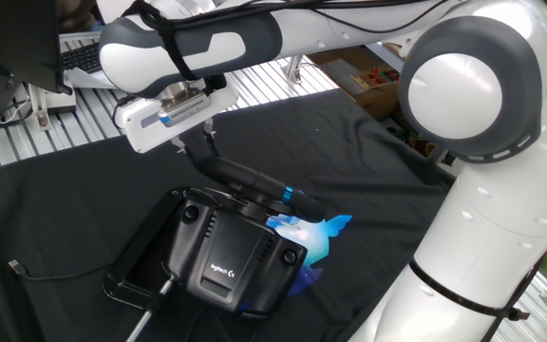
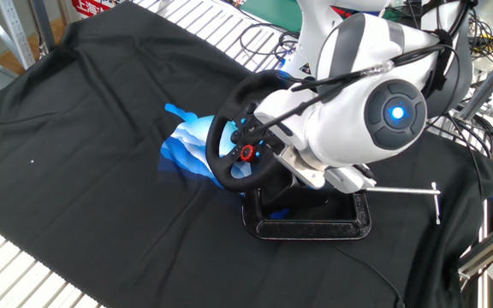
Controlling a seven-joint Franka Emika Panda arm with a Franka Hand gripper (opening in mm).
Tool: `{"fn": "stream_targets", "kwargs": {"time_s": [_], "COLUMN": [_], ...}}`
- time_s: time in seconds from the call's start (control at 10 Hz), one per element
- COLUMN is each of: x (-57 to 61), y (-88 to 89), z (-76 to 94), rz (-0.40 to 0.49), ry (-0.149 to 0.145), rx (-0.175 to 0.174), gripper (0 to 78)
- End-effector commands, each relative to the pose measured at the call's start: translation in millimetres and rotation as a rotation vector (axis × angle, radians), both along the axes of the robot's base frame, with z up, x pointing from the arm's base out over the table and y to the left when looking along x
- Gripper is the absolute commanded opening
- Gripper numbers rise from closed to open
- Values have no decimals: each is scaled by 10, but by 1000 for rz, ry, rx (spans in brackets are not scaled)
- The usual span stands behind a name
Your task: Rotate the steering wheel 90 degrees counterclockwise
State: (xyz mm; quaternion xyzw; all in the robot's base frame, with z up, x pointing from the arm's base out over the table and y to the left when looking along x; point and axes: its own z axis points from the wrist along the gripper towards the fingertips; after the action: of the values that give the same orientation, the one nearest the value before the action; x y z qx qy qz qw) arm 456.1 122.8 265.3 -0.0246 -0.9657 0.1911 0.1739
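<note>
A black cloth (image 1: pixel 74 204) covers the table, and everything else is placed here against the boxy black base (image 1: pixel 231 258) with its white logo, which stands near the cloth's middle. The white and grey robot arm (image 1: pixel 463 104) is the biggest thing in view, rising behind and to the right of the base and reaching over it to the left side in one fixed view; in the other fixed view its rounded joint with a glowing blue dot (image 2: pixel 396 111) hangs just above the base and hides most of it. The steering wheel (image 1: pixel 254 182) is mounted on the far face of the base: a black padded rim, wider than the base, seen almost edge-on in one fixed view with a short bright blue stripe (image 1: pixel 289 195) on it, and seen more face-on in the other fixed view (image 2: pixel 229 141), where a red knob (image 2: pixel 246 153) sits near its hub. A black frame (image 2: pixel 311 224) lies flat on the cloth under the base. A light-blue glowing patch (image 2: pixel 187 141) lies on the cloth beside the base, past the wheel. The gripper (image 1: pixel 198 147) comes down onto the rim's upper left end; its light fingers (image 1: pixel 200 142) sit narrow at the rim, but whether they clamp it I cannot tell.
</note>
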Motion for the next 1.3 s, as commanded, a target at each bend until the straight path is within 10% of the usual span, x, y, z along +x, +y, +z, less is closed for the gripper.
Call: {"fn": "stream_targets", "kwargs": {"time_s": [0.1, 0.7, 0.9, 1.3], "x": [-7, -7, -7, -7], "y": [24, 24, 24, 24], "z": [2, 2, 2, 2], "rz": [-6, -6, -29, -74], "ry": [-9, -9, 53, 62], "rx": [-26, -26, -26, -61], "gripper": [774, 774, 774, 774]}}
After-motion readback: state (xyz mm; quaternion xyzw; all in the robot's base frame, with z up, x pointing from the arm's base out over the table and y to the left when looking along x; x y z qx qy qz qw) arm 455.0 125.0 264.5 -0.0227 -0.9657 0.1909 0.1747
